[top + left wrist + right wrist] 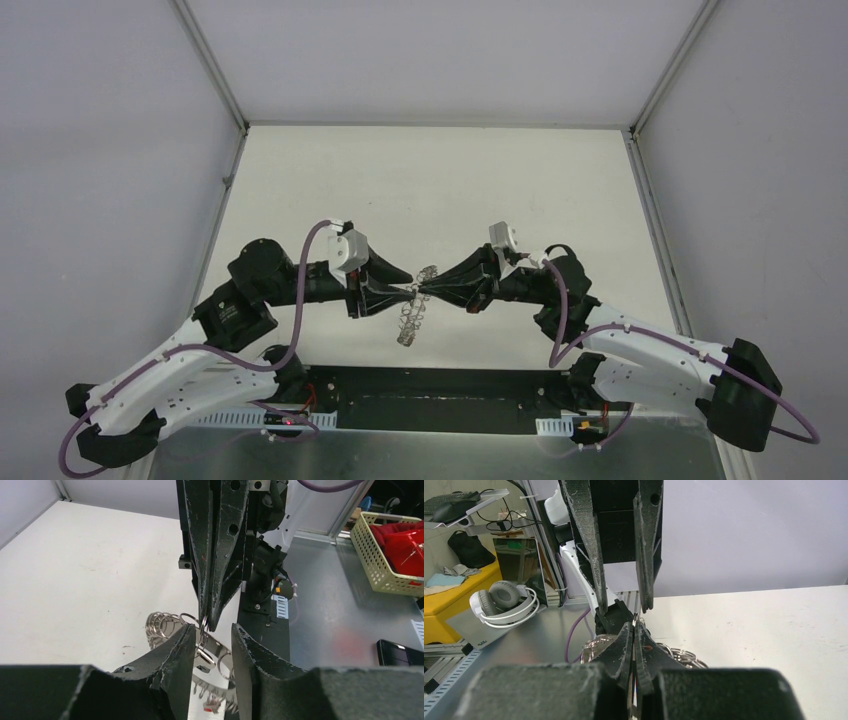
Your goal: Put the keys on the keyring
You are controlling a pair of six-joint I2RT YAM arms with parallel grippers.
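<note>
Centrally, silvery wire-fringed keyring (408, 322)

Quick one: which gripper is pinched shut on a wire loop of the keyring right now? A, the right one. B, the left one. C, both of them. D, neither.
A: the right gripper has its fingertips closed on a loop of the keyring, while the left gripper has a clear gap between its fingers.
</note>
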